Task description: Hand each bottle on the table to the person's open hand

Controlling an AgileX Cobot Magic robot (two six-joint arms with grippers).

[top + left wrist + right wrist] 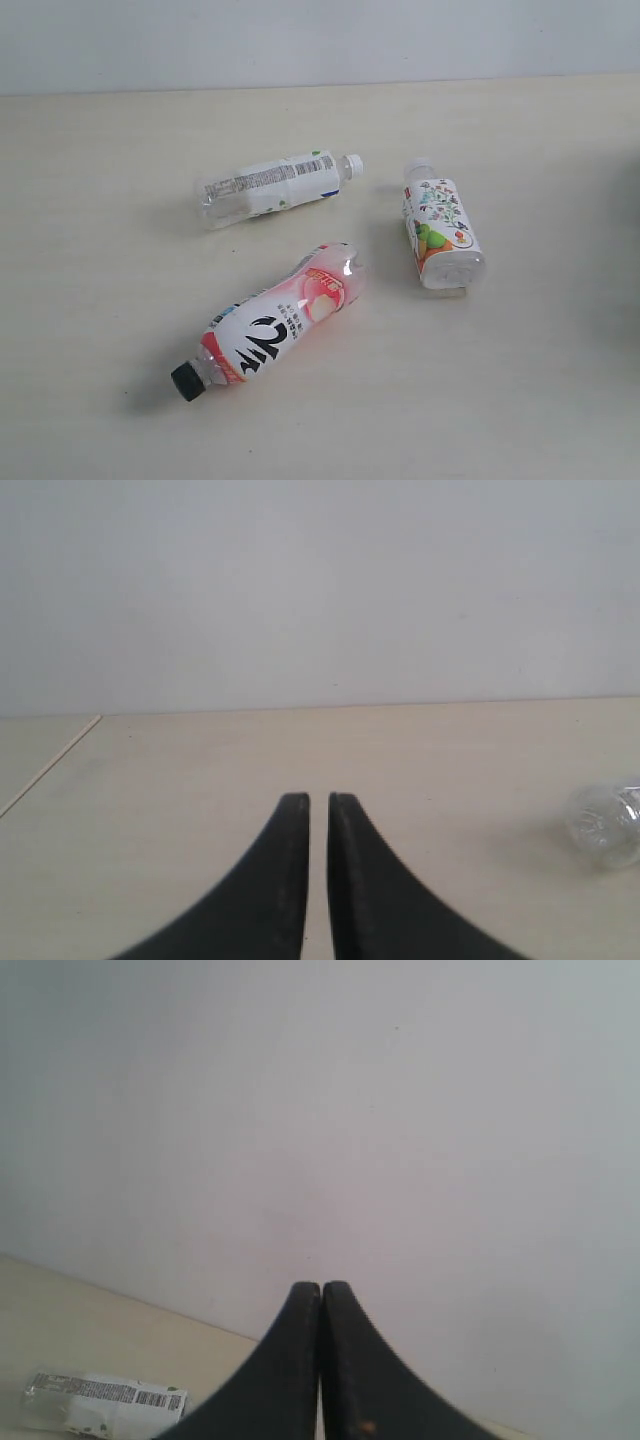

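Three bottles lie on their sides on the table point(90, 260). The white-label bottle point(275, 187) is at the back. The pink peach bottle point(275, 325) with its black cap lies in front, and the short fruit-picture bottle point(440, 225) is at the right. No green lime bottle or person's hand is in view. Neither gripper appears in the exterior view. My left gripper point(318, 798) is shut with only a thin slit and holds nothing; a clear bottle end point(605, 825) lies off to its side. My right gripper point(321, 1286) is shut and empty, with the white-label bottle point(105, 1403) beside it.
A pale wall point(320, 40) rises behind the table's far edge. A seam or table edge point(50, 765) shows in the left wrist view. Bare tabletop lies to the left and in front of the bottles.
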